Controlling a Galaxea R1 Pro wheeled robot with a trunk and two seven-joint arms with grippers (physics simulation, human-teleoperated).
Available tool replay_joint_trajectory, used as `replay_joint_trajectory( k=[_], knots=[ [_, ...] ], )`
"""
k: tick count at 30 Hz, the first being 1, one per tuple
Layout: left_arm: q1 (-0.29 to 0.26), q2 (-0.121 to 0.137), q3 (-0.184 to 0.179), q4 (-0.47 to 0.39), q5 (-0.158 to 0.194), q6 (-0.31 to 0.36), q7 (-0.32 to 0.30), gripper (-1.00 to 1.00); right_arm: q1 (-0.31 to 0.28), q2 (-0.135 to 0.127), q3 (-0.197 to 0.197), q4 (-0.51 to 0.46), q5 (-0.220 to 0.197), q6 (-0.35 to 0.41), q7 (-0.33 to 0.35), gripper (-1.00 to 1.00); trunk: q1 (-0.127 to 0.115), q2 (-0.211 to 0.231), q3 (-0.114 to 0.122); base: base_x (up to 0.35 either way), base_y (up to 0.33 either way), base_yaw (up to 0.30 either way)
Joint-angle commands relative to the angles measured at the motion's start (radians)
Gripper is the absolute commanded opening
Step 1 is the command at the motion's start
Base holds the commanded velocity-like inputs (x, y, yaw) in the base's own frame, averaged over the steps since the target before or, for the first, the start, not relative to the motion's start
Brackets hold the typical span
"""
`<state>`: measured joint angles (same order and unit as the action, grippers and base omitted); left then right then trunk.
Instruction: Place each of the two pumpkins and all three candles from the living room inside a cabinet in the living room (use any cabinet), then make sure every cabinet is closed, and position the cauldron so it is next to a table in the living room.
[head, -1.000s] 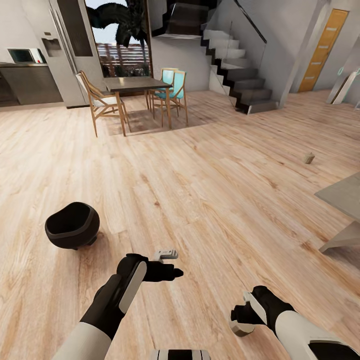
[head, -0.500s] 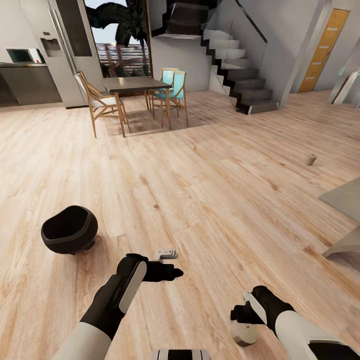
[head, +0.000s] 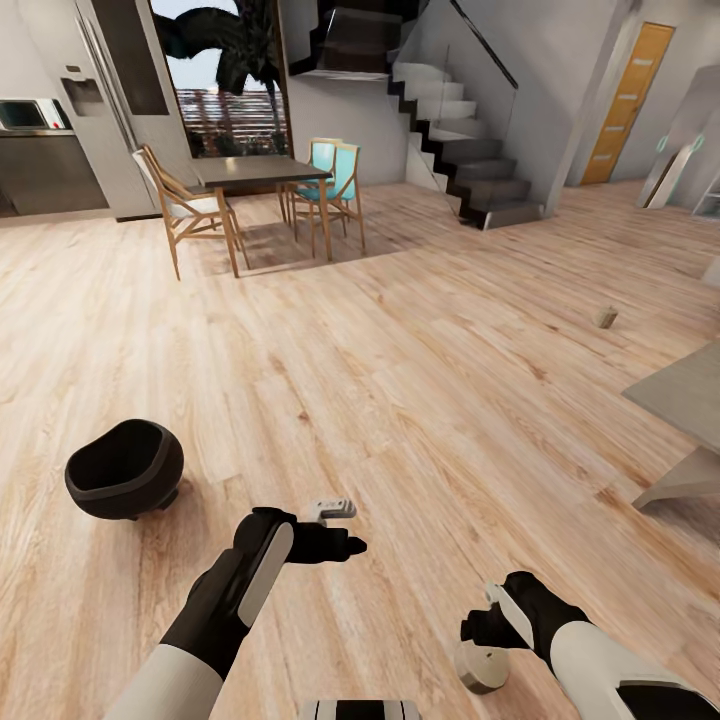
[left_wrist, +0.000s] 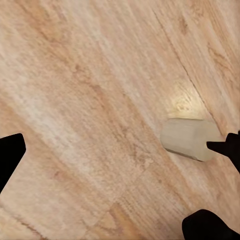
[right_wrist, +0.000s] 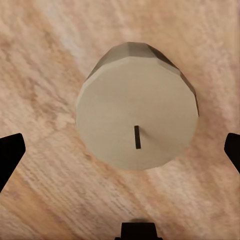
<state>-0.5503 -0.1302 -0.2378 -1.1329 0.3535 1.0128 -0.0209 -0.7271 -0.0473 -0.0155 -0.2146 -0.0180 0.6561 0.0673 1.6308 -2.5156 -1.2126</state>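
The black cauldron lies tilted on the plank floor, to the left of my left gripper, which is open and empty. My right gripper hangs open just above a tan candle standing on the floor. In the right wrist view that candle shows wick-up, between the spread fingertips and touching neither. A candle also shows on the floor in the left wrist view. Another candle sits far off to the right. A corner of the grey table shows at the right edge. The pumpkins and cabinet are out of view.
A dining table with wooden chairs stands at the back, a staircase to its right, and an orange door beyond. A fridge and a kitchen counter are at the back left. Open plank floor lies in between.
The whole view has shifted, so the camera moved. Both arms keep their pose. The candle under my right gripper now shows more fully, slightly lower beneath it.
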Motion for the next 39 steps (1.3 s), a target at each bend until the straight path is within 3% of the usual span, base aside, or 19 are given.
replay_joint_trajectory(
  k=[1,6,24,39],
  knots=[
    [0.000,0.000,0.000,-0.001,-0.002,0.004,-0.002,1.00,0.000,0.000,-0.001,-0.002,-0.001,0.005,0.002,1.00,0.000,0.000,-0.001,0.000,0.000,-0.001],
    [0.000,-0.001,0.000,-0.001,-0.002,0.004,-0.002,1.00,0.000,0.000,-0.001,-0.002,-0.002,0.005,0.002,1.00,0.000,0.000,-0.001,0.000,0.000,0.000],
    [0.000,-0.002,0.000,-0.001,-0.002,0.004,-0.003,1.00,0.000,0.000,-0.002,-0.002,-0.002,0.005,0.002,1.00,0.008,-0.005,-0.069,0.000,0.000,-0.029],
    [0.000,-0.001,0.000,-0.001,-0.002,0.004,-0.003,1.00,0.000,0.000,-0.002,-0.002,-0.003,0.005,0.002,1.00,0.008,-0.005,-0.068,0.000,0.000,-0.038]
  ],
)
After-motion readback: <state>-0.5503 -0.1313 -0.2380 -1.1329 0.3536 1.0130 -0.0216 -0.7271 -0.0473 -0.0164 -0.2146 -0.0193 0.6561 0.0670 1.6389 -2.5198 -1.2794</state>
